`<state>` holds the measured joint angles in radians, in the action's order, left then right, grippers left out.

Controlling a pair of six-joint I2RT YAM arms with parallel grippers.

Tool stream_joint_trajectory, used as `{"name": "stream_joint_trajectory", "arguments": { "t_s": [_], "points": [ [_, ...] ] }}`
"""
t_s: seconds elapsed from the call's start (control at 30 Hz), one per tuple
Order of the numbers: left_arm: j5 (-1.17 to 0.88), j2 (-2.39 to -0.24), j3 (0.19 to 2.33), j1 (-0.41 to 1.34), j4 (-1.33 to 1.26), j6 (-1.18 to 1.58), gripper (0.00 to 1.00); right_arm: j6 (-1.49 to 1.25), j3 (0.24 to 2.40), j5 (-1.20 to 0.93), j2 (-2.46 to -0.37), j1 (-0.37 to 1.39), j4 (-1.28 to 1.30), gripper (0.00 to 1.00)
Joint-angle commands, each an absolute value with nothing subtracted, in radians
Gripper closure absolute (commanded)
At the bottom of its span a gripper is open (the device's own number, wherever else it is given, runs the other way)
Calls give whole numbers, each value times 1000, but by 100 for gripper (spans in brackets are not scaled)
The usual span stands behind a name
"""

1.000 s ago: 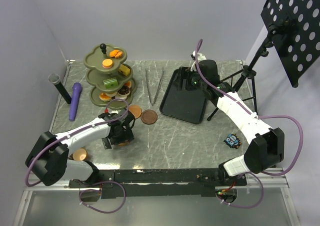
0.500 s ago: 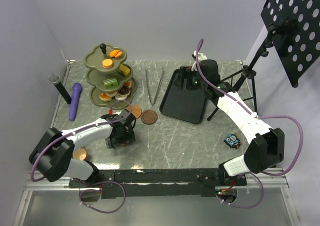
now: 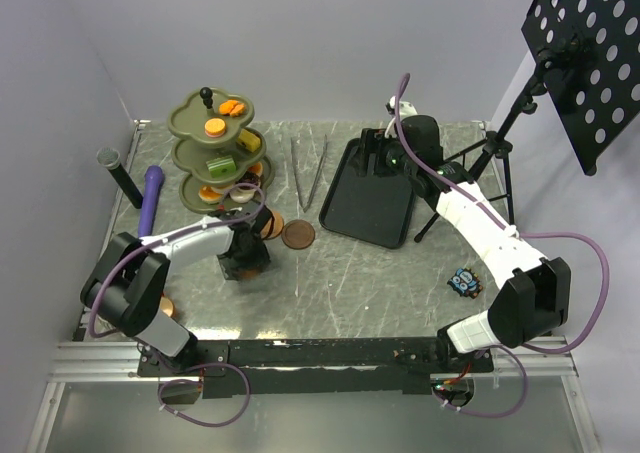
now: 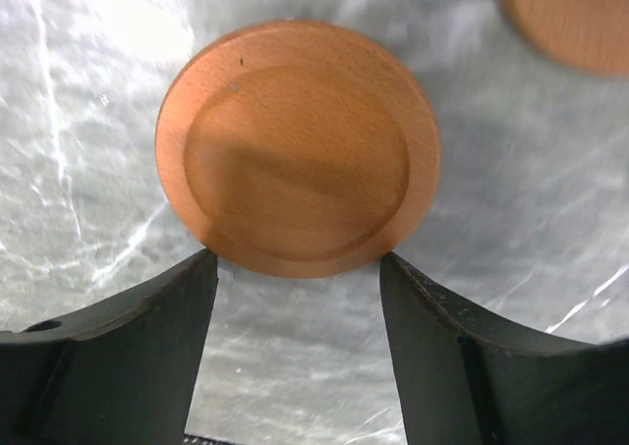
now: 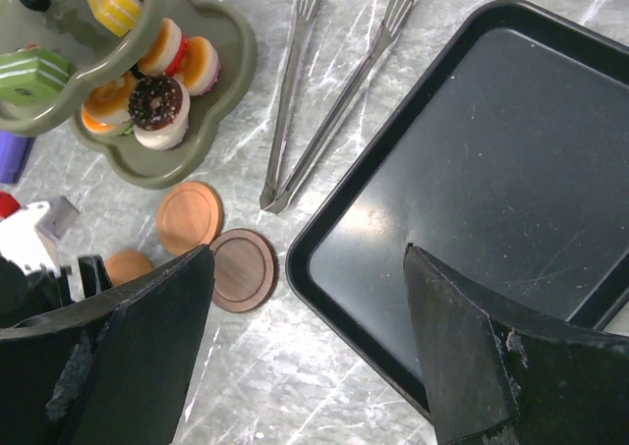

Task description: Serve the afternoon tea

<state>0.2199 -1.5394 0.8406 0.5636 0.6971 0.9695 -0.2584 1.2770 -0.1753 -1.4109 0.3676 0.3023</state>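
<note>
Saucer [image 4: 298,148] of pale wood lies flat on the table [image 4: 88,91] and fills the left wrist view, with a second saucer [image 4: 570,18] just past it in the top right corner. Over the last second the left hand [image 4: 297,263] has moved away from the table's near edge toward the three-tier stand [image 3: 215,158] and drawn its jaws in from their widest. Its fingertips now sit at the saucer's near rim, one on each side, apart and gripping nothing. This looks like the fingers pushing the saucer along the table toward the others, so the saucer is probably still being set out for serving. The pastries [image 5: 157,106] already sit on the stand's tiers. The right hand [image 5: 310,253] has not shifted: it hangs wide open and empty over the black tray [image 5: 511,170], with the tongs [image 5: 295,91] lying between tray and stand.
</note>
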Motion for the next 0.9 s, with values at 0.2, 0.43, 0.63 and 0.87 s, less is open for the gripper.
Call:
{"name": "stream_joint_trajectory", "arguments": {
  "t_s": [0.2, 0.43, 0.63, 0.87],
  "points": [
    [353, -1654, 833, 466, 657, 986, 31, -233, 1319, -160, -1381, 350, 291, 16],
    [344, -1715, 900, 445, 584, 891, 34, -230, 1321, -160, -1384, 344, 295, 16],
    [353, -1743, 931, 391, 580, 865, 35, -222, 1322, -156, -1385, 341, 298, 16],
    [370, -1741, 960, 376, 568, 827, 31, -203, 1312, -147, -1385, 339, 302, 16]
  ]
}}
